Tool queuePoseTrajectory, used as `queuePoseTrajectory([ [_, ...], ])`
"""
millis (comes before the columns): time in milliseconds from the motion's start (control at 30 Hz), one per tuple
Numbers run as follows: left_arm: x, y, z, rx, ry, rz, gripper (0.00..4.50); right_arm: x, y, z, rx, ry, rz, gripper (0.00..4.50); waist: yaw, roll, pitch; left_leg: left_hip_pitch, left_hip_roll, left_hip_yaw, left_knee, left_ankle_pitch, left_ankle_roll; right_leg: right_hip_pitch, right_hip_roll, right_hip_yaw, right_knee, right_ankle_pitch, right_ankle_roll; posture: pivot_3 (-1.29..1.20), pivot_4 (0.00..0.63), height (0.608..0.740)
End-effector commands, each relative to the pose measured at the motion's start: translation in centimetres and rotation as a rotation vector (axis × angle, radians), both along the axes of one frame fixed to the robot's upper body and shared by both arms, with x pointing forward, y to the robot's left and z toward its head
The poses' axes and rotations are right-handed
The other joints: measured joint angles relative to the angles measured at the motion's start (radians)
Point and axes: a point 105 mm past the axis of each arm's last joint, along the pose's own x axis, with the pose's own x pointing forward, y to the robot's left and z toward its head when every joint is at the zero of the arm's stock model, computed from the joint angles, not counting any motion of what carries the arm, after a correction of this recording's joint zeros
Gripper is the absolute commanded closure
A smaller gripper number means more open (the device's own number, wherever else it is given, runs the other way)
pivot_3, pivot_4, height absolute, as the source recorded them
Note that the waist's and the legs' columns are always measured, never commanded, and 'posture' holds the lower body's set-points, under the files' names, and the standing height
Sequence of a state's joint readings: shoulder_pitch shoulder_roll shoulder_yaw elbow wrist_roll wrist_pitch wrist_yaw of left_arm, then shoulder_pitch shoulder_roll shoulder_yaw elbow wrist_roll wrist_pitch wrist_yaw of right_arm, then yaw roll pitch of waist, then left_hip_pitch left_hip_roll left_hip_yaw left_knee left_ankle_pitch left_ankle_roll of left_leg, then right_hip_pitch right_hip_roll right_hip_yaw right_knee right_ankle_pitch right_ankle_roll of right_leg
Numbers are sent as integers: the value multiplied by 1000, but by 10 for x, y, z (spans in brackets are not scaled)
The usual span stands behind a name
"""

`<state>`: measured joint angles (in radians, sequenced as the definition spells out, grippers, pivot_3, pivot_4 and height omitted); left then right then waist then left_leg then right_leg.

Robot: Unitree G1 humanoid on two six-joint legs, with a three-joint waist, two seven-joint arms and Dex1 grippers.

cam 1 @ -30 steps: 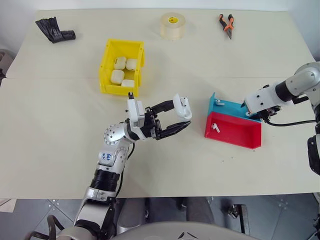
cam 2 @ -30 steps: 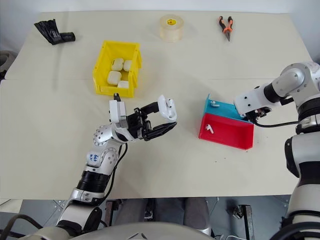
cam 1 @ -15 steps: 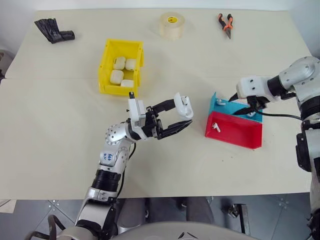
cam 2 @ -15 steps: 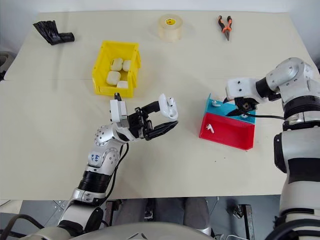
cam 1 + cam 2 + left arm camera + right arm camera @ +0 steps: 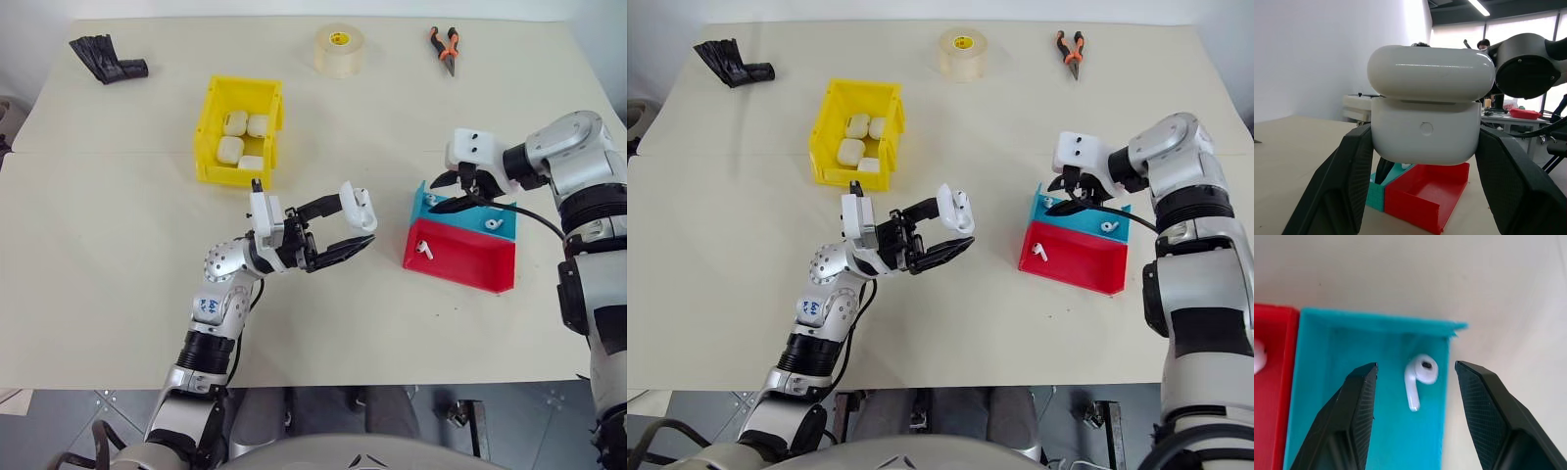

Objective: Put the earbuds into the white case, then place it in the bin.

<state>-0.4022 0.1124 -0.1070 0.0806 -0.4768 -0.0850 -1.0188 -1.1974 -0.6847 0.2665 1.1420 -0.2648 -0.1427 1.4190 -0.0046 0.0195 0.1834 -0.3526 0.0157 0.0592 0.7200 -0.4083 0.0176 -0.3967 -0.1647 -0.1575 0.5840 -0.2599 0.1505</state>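
Beige surface (image 5: 118, 255) carries yellow bin (image 5: 239, 131) with cases inside, tape roll (image 5: 338, 49), pliers (image 5: 443, 47), blue tray (image 5: 470, 210) beside red tray (image 5: 460, 257). Left gripper (image 5: 361, 227) jaws clamped on open white case (image 5: 1427, 125), unchanged. Right gripper (image 5: 1415, 382) has swung in over the blue tray, jaws apart, straddling an earbud (image 5: 1418, 374).

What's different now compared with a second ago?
The right gripper swung in from the blue tray's outer side to hover over it, open, with an earbud lying between its fingers. Nothing was picked up or released. The left gripper kept still, holding the open white case.
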Motion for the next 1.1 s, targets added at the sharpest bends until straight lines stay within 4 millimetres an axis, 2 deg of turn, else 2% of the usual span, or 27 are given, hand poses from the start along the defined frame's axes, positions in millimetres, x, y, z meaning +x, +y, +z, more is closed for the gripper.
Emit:
queuePoseTrajectory([
  [33,-6,-2,14,-20,-59,-18,1737,3,-1,6,0,-41,-10,1880,-1,0,0,0,0,0,0,0,0,0,0,0,0,0,0,0,150,740],
  [200,-7,-2,14,-21,-57,-16,1737,4,0,2,-7,-43,-19,1880,-2,0,0,0,0,0,0,0,0,0,0,0,0,0,0,0,150,740],
  [300,-7,-2,14,-21,-56,-18,1737,5,2,0,-11,-43,-15,2523,-4,0,0,0,0,0,0,0,0,0,0,0,0,0,0,0,150,740],
  [400,-8,-2,14,-21,-55,-18,1737,4,2,-3,-13,-39,-13,3536,-3,0,0,0,0,0,0,0,0,0,0,0,0,0,0,0,150,740],
  [733,-9,-3,15,-24,-51,-22,1737,2,3,-7,-6,-27,-8,3536,-4,0,0,0,0,0,0,0,0,0,0,0,0,0,0,0,150,740],
  [767,-9,-3,15,-24,-51,-22,1737,2,4,-7,-1,-24,-2,3777,-4,0,0,0,0,0,0,0,0,0,0,0,0,0,0,0,150,740],
  [867,-10,-3,15,-24,-49,-24,1737,2,6,-7,16,-34,1,3939,-4,0,0,0,0,0,0,0,0,0,0,0,0,0,0,0,150,740],
  [1000,-10,-3,14,-23,-48,-26,1737,3,7,2,67,-83,-5,3939,-4,0,0,0,0,0,0,0,0,0,0,0,0,0,0,0,150,740],
  [1100,-9,-3,14,-20,-48,-29,1737,-4,-2,21,121,-148,1,3939,1,0,0,0,0,0,0,0,0,0,0,0,0,0,0,0,150,740],
])
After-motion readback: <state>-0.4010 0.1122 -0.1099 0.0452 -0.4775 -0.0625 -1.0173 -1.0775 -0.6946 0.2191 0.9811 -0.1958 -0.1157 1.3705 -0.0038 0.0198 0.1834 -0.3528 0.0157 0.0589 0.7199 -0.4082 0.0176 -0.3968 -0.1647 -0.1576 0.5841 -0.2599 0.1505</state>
